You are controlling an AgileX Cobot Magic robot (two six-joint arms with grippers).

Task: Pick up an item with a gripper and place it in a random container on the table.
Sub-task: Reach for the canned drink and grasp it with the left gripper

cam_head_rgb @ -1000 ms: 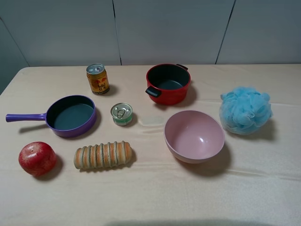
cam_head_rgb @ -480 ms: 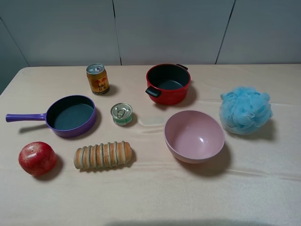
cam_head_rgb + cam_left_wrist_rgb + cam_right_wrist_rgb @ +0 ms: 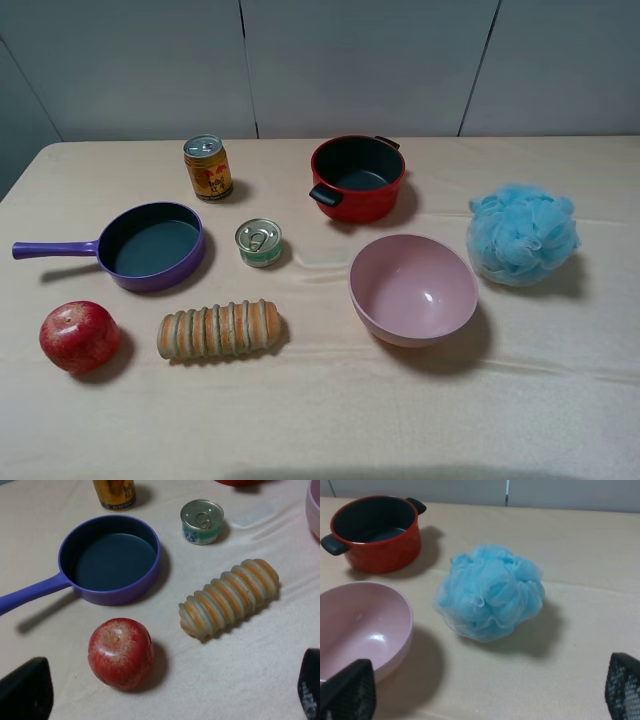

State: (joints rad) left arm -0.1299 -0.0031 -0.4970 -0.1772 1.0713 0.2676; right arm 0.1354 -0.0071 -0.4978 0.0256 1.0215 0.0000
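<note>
The orange-yellow drink can point(image 3: 208, 167) stands upright at the back left of the beige table point(image 3: 330, 420); its lower part shows in the left wrist view point(image 3: 115, 492). The pale pink bowl point(image 3: 413, 288) sits empty right of centre and shows in the right wrist view point(image 3: 360, 625). Neither gripper shows in the exterior high view. My left gripper point(image 3: 167, 695) is open and empty, its black fingertips point(image 3: 25, 692) spread wide above the table near the apple. My right gripper point(image 3: 485, 690) is open and empty, near the bowl and the sponge.
A red two-handled pot point(image 3: 357, 177) stands at the back. A purple pan point(image 3: 150, 245), a short green-labelled tin point(image 3: 259, 242), a red apple point(image 3: 79, 336) and a ridged bread roll point(image 3: 219, 329) lie on the left. A blue bath sponge point(image 3: 522, 233) sits at the right.
</note>
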